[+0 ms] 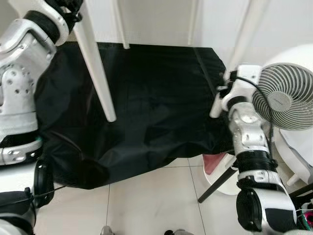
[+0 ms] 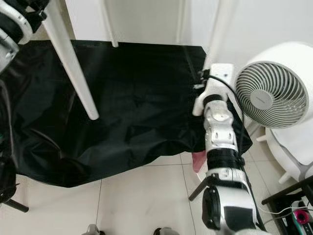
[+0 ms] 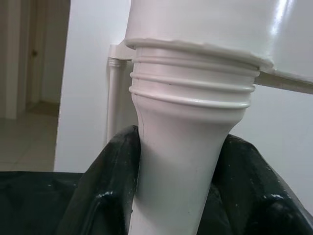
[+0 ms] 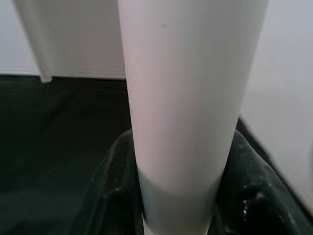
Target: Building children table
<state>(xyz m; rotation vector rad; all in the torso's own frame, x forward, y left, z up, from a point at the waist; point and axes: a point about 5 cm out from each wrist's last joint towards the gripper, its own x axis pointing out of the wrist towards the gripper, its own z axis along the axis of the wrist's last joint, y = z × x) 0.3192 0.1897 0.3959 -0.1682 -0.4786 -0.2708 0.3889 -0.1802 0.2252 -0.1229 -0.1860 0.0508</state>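
1. Above a black cloth spread over a work table, an upright white table is held with its legs pointing down; the tabletop shows in the left wrist view as a white surface just past the threaded end of a leg.
2. At the upper left of the head views, the left gripper clasps the left table leg, a tapered white leg that slants down over the cloth, its rounded tip resting on the fabric.
3. In the left wrist view the black fingers press on either side of this leg just short of its ridged screw thread, which is seated in the tabletop's socket.
4. On the right, the right gripper is raised beside the cloth's far right corner and closed round the right table leg, which rises out of the top of the picture.
5. In the right wrist view its fingers hug the smooth leg from both sides.
6. Two more white legs stand further back, near the white wall.
7. A round white fan sits just beside the right arm, its grille facing the camera.
8. Below the right arm, a dark slanted rod and something pink peek from under the cloth's edge.
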